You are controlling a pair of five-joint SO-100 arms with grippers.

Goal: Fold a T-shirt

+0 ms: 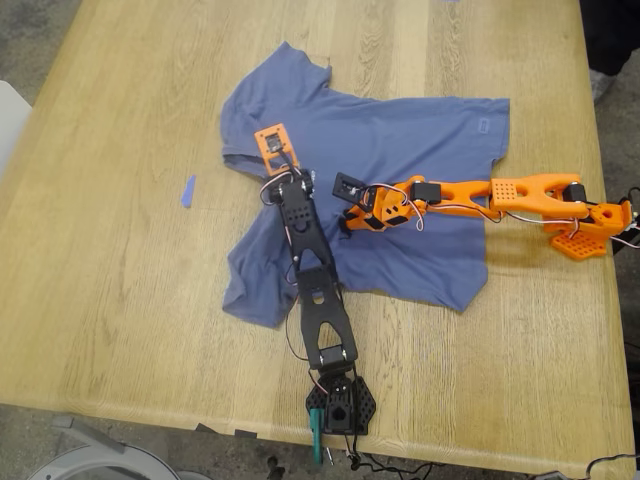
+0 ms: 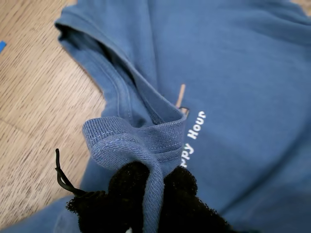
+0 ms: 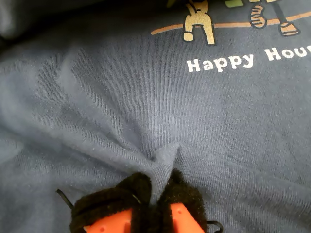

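Two grippers pinched one slate-blue cotton T-shirt (image 1: 400, 170) spread across the light wooden table (image 1: 120, 320), my first gripper (image 2: 153, 191) clamped on its ribbed collar, my second gripper (image 3: 158, 194) closed on chest fabric.

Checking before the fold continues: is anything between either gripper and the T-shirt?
Nothing visible. My first gripper is shut on the T-shirt at its collar, and my second gripper pinches a fold of cloth below the print.

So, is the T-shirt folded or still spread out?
Mostly spread: the T-shirt lies flat on the table, both sleeves out, only bunched at each tool's pinch.
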